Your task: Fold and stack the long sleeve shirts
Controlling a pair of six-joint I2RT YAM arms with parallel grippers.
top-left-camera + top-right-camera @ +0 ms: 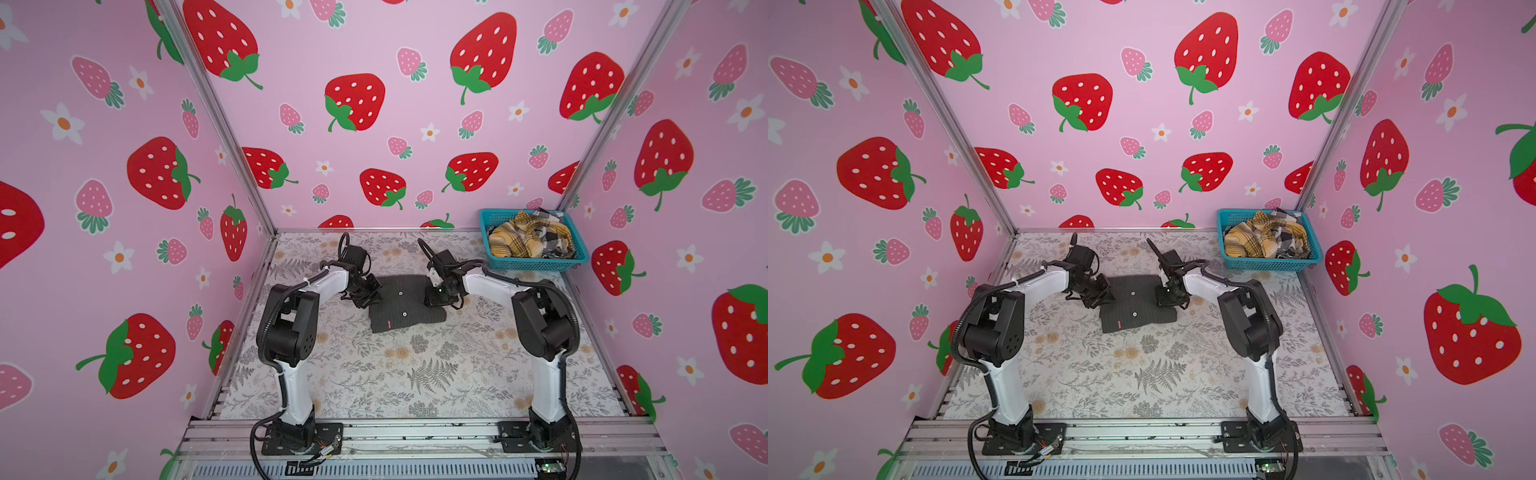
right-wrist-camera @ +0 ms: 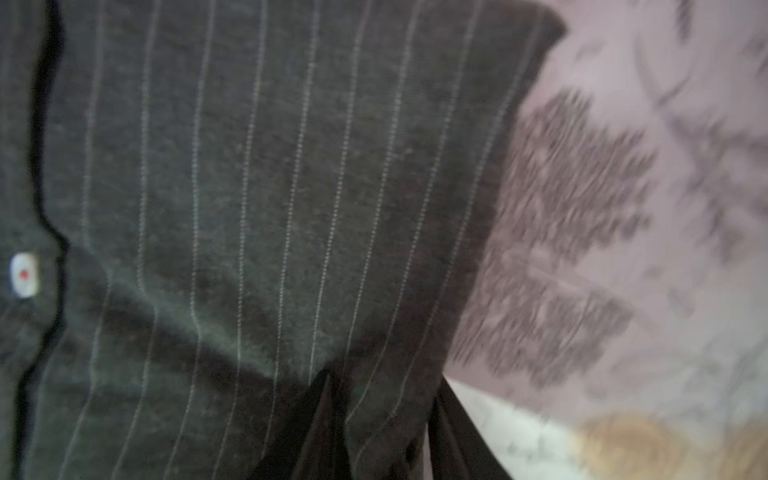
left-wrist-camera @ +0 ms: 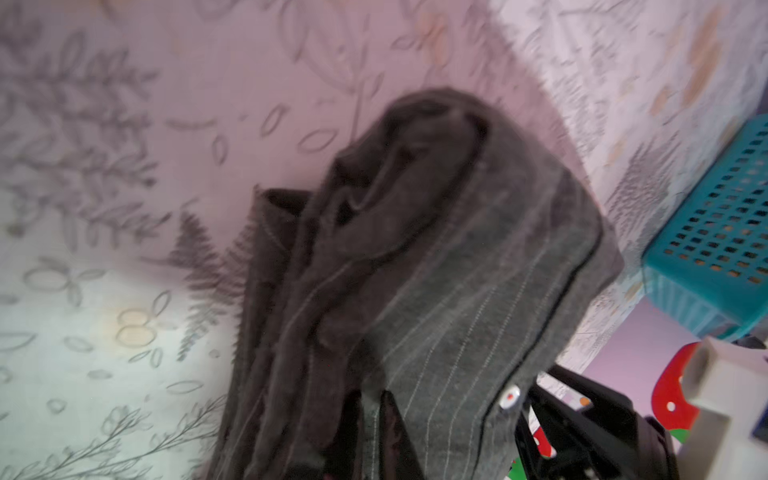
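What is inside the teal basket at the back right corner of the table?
A crumpled mustard-yellow plaid shirt and a black-and-white check shirt fill the teal basket. Anything beneath them, and the basket floor, is covered.

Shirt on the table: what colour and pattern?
The shirt is dark charcoal with thin pale pinstripes; clearest in the right wrist view.
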